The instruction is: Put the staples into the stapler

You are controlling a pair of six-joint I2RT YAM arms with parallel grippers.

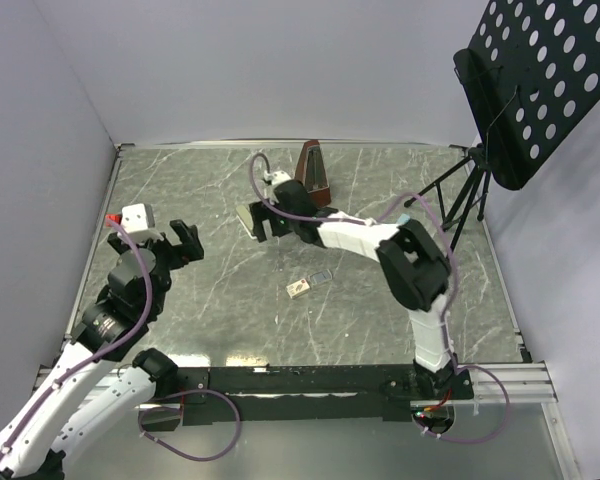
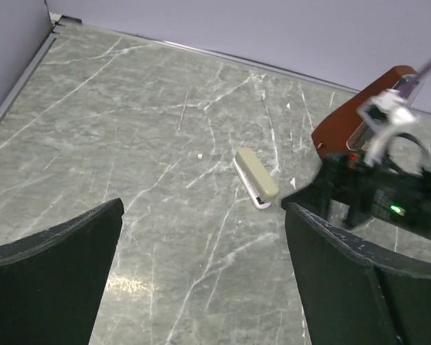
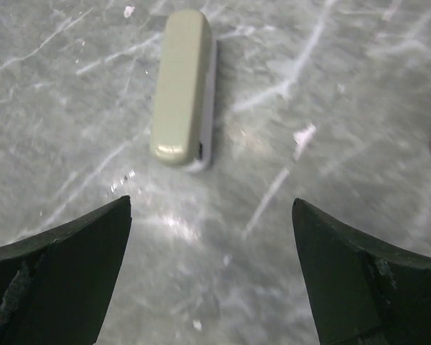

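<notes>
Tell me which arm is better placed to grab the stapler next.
Right. The right fingers are open just short of the stapler, which lies close in their wrist view. The left fingers, also open, see it farther off.

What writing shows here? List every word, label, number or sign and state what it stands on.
No text can be read in any view.
tiny cream-tan cardboard box: reddish print, too small to read.
pale grey-green plastic stapler: no marking shows on its top.
reddish-brown pyramid-shaped case: no label can be made out.
</notes>
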